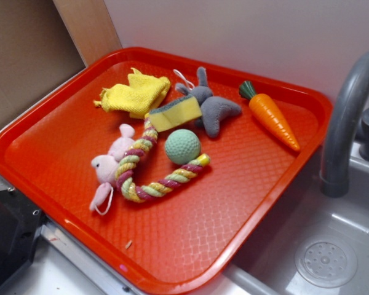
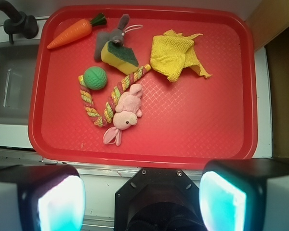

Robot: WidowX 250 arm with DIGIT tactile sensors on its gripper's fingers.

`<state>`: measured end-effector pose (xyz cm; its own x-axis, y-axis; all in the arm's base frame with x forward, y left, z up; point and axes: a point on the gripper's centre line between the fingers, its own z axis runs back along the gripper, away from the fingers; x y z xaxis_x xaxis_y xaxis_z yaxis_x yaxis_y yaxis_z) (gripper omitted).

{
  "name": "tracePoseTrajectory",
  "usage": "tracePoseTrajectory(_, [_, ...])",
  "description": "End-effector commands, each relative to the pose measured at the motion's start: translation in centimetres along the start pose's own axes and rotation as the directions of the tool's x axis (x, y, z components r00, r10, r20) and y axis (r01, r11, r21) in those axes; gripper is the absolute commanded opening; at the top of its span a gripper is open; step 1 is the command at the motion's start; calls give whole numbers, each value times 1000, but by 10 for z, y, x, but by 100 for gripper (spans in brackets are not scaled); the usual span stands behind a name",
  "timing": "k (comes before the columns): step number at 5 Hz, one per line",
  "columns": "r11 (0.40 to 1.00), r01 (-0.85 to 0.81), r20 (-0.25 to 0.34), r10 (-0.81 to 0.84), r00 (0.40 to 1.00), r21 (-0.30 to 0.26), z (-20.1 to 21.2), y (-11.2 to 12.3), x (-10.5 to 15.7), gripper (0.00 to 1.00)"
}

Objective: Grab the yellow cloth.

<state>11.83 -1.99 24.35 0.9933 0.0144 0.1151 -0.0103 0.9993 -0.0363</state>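
In the wrist view, left to right: an orange plastic carrot (image 2: 70, 33) upper left, then the crumpled bright-yellow terry cloth (image 2: 172, 57) upper right. The gripper (image 2: 142, 199) hangs spread and empty; it should come down squarely over the bunched folds.

no readable text, labels, brands or numbers anywhere, none on the red tray (image 1: 61, 184), the toys, the yellow cloth (image 1: 135, 93), or the sink (image 1: 332, 246)

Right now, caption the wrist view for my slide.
Open gripper above a red tray holding the yellow cloth among toys.
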Motion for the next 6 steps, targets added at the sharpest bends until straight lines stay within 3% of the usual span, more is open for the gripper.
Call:
tracePoseTrajectory(1, [1000,0,0,0,1000,0,0,0,0,100])
tracePoseTrajectory(2, [995,-59,97,50,994,84,-23,31,48,100])
tracePoseTrajectory(3, [988,-86,114,71,991,130,-66,60,93,100])
tracePoseTrajectory(4, [982,-148,106,136,985,115,-117,92,116,100])
tracePoseTrajectory(5, [989,-132,39,130,991,62,-171,102,121,100])
tracePoseTrajectory(6, [993,-16,-10,17,1000,121,-207,80,123,100])
